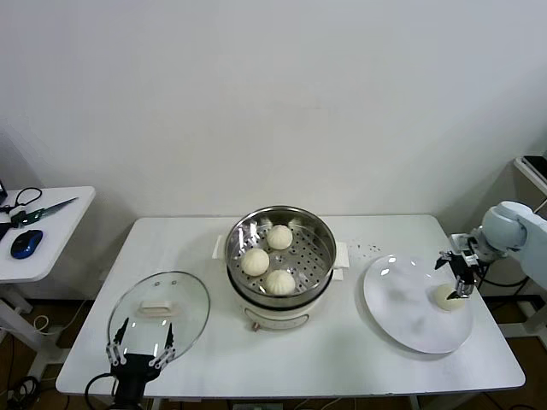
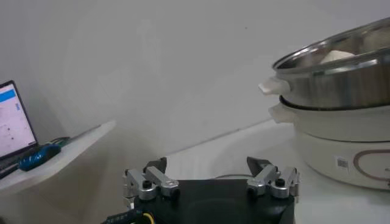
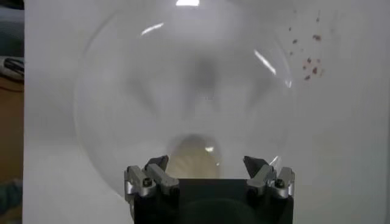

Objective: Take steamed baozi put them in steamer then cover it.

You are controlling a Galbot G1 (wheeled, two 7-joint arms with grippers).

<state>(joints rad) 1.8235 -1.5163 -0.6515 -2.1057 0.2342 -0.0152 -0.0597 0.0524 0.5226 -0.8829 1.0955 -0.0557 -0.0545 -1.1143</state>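
The right hand [image 1: 456, 286] hangs with fingers spread just above the last steamed baozi [image 1: 449, 296] on the white plate [image 1: 402, 316] at the right, gripping nothing yet. Three baozi already sit in the steamer [image 1: 320, 235] at the tabletop's centre. The left hand [image 1: 141, 354], released, waits by the cover [image 1: 192, 303] at near left; covering remains.

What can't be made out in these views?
- Last baozi: right wrist view, its near part hidden behind the open right claw.
- Steamer: left wrist view, cut off by the frame edge; rim hides most of its inside.
- Cover: head view, near rim crossed by the open left claw.
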